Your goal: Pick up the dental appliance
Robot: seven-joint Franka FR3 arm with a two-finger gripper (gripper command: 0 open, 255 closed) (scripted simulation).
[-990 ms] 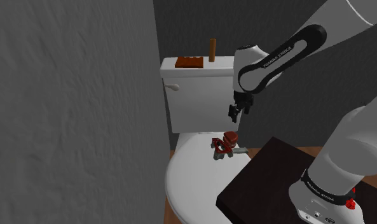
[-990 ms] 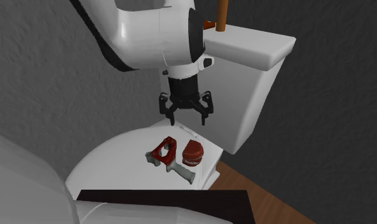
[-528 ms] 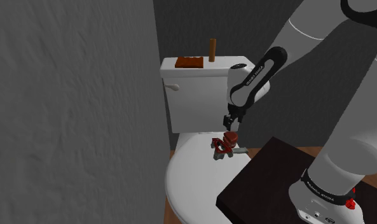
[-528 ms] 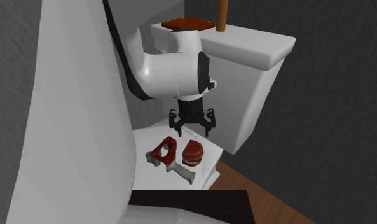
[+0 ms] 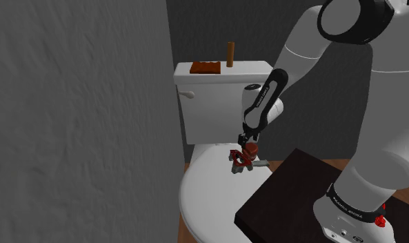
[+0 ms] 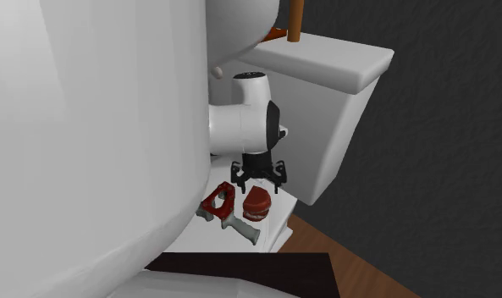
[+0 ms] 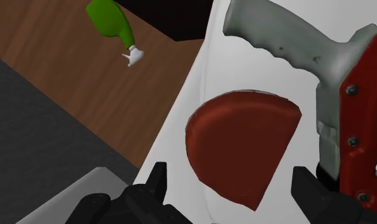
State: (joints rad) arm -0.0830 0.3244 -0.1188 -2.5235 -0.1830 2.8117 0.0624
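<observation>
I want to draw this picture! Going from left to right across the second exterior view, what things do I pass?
White robot arm → red-and-grey tool → round red dental appliance → white toilet tank → dark wall.

The hand [image 7: 231, 184] hangs with its two black fingers [image 7: 156, 181] spread wide. The dark red dental appliance [image 7: 241, 143] lies between them on a white surface [image 7: 244, 70], touching neither. Just beside one finger sits a red tool with a grey handle [image 7: 336, 102]. Farther off, a green bottle [image 7: 110, 22] lies on the wooden floor [image 7: 117, 95].
</observation>
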